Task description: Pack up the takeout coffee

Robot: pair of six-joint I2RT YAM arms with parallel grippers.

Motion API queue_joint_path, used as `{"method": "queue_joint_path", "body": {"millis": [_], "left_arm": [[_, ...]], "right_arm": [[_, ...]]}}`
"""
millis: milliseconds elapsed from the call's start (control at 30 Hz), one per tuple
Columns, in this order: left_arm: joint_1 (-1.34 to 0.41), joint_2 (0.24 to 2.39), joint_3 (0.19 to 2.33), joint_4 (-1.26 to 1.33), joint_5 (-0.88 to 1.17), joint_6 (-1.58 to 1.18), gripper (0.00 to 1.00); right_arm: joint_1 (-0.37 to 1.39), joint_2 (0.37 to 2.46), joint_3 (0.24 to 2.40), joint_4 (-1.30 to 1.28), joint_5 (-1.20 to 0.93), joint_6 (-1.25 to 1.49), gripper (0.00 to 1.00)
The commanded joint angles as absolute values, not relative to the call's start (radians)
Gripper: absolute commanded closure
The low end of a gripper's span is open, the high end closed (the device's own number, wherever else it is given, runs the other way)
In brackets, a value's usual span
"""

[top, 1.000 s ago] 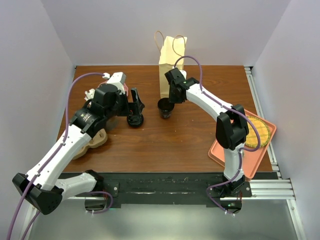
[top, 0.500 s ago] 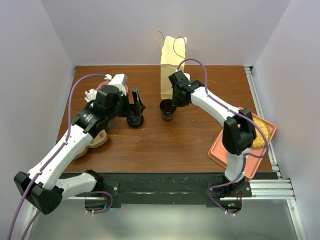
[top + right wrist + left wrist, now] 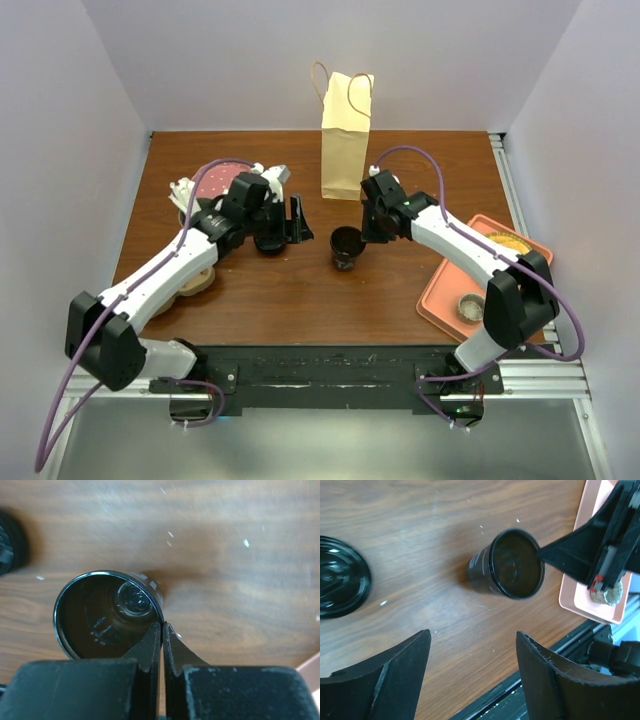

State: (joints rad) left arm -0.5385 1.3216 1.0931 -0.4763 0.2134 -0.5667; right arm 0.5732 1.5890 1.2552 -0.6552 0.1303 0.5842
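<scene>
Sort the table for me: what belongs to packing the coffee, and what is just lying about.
For the job: coffee cup, pinched at its rim by the right gripper; paper bag; probably the loose black lid.
Lying about: pink tray, pinkish plate, cup of white utensils.

takeout coffee (image 3: pixel 347 247) is glossy black-brown, loose lid (image 3: pixel 340 583) black, tabletop (image 3: pixel 300 290) dark red-brown woodgrain with white specks, paper bag (image 3: pixel 345 135) plain tan, tray (image 3: pixel 440 305) salmon pink, arms (image 3: pixel 160 280) white with black joints and purple cables (image 3: pixel 403 149), left pincer (image 3: pixel 472 645) and right pincer (image 3: pixel 162 630) matte black, walls (image 3: pixel 60 150) pale lavender-grey.
</scene>
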Motion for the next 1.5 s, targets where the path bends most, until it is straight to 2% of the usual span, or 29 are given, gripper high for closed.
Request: {"method": "queue_joint_path", "body": {"millis": [0,167,300,467,567,867,1467], "left_arm": [[-0.535,1.365,1.095,-0.408,0.314,-0.584,0.27],[-0.534,1.384,1.075,-0.397,0.331,-0.581,0.27],[-0.532,1.388,1.069,-0.413,0.328,-0.574,0.27],[-0.526,1.374,1.054,-0.419,0.325,-0.561,0.27],[-0.523,1.374,1.054,-0.436,0.316,-0.555,0.27],[-0.508,1.347,0.986,-0.430,0.313,-0.568,0.27],[-0.503,1.321,0.957,-0.422,0.313,-0.577,0.27]], "right_arm": [[0.574,1.523,1.204,-0.603,0.120,0.634,0.99],[0.574,1.505,1.192,-0.623,0.146,0.643,0.89],[0.574,1.493,1.213,-0.678,0.167,0.637,0.76],[0.574,1.457,1.241,-0.748,0.193,0.621,0.71],[0.581,1.439,1.265,-0.753,0.186,0.580,0.70],[0.653,1.483,1.285,-0.629,-0.027,0.489,0.71],[0.767,1.643,1.368,-0.672,0.011,0.472,0.74]]}}
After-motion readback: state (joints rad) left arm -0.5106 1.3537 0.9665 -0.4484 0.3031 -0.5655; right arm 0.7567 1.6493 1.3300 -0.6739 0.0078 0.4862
